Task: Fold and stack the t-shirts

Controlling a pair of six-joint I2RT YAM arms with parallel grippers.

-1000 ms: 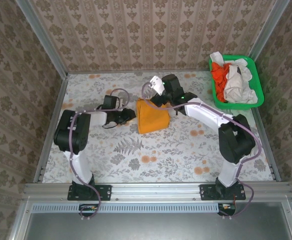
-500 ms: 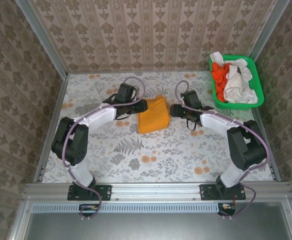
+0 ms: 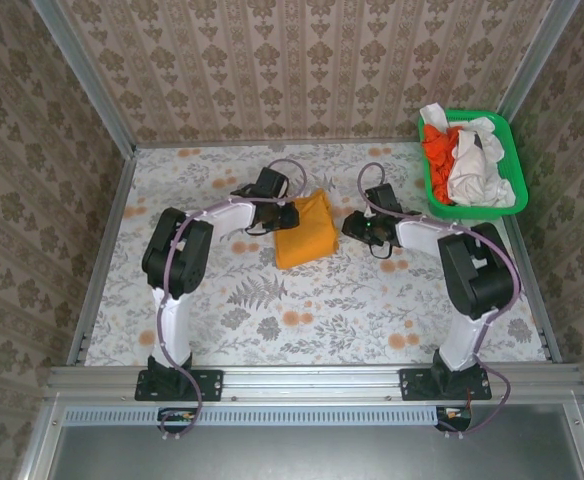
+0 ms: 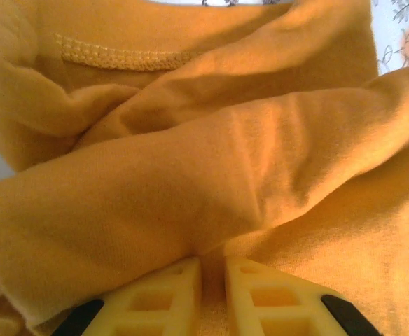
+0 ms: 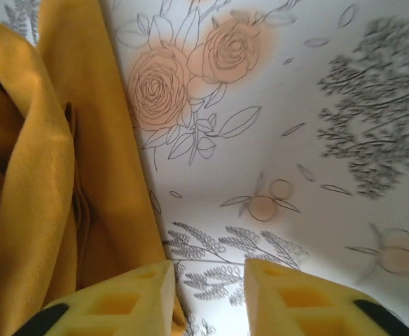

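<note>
In the last second the left gripper [image 4: 211, 278] slid in and pinched the left edge of the folded mustard-orange t-shirt [image 3: 307, 230] — on the table [image 3: 302, 330], centred toward its far edge — while the right gripper [image 5: 210, 288], jaws narrowed but apart and empty, moves just beside it, so a lift or shift seems next.

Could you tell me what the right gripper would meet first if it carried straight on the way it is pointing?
Most likely the floral table, visible between the fingers of the right gripper; the mustard t-shirt lies just beside one finger and may be brushed.
</note>
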